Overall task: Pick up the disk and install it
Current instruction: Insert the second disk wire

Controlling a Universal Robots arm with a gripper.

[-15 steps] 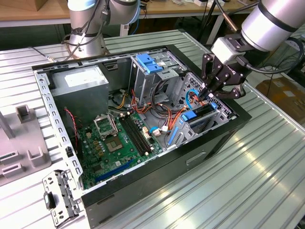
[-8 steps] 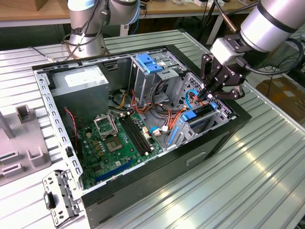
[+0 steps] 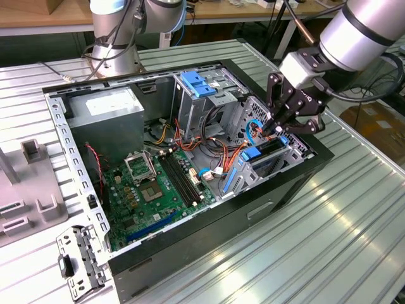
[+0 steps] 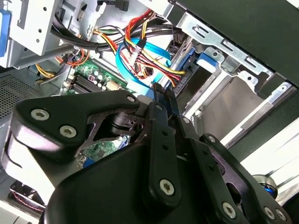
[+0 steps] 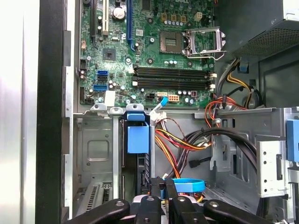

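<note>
The disk [image 3: 271, 147] stands on edge in the drive cage at the exterior view's right end of the open computer case [image 3: 209, 231]. Its blue plastic carrier [image 3: 252, 153] faces the motherboard. In the first wrist view the disk [image 5: 140, 164] sits in its slot behind the blue carrier tab [image 5: 138, 136]. My gripper [image 3: 278, 131] hangs over the disk's outer end, fingers closed on a blue flat cable. The fingertips [image 5: 154, 185] sit just beside the slot. In the second wrist view the gripper [image 4: 164, 93] holds the blue flat cable [image 4: 135, 74].
A grey power-supply box [image 3: 107, 114] and the green motherboard [image 3: 152, 190] lie in the case. Orange, red and yellow cables [image 3: 212, 152] cross its middle. A second drive cage with a blue latch [image 3: 199, 82] rises behind. A loose metal bracket [image 3: 79, 259] lies outside.
</note>
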